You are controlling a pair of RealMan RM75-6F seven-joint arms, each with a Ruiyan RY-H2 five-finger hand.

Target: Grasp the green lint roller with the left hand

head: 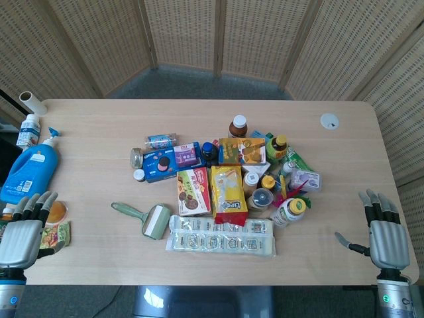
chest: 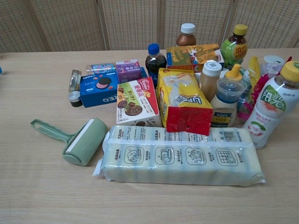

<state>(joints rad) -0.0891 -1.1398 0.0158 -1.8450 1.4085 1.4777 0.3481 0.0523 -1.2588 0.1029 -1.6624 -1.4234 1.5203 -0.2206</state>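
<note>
The green lint roller [head: 147,217] lies flat on the table, handle pointing left and roller head beside the long clear packet [head: 220,236]. In the chest view the green lint roller [chest: 77,139] sits at lower left, its head touching that packet [chest: 180,155]. My left hand [head: 24,229] hovers above the table's front left edge, well left of the roller, fingers extended and apart, holding nothing. My right hand [head: 385,233] hovers above the front right edge, fingers apart and empty. Neither hand shows in the chest view.
A pile of snack boxes [head: 193,191], bottles [head: 289,211] and a yellow-red bag [head: 228,193] fills the table's middle. A blue detergent bottle [head: 29,169], a white roll [head: 32,103] and small packets [head: 55,233] lie near my left hand. A white disc [head: 329,120] sits far right.
</note>
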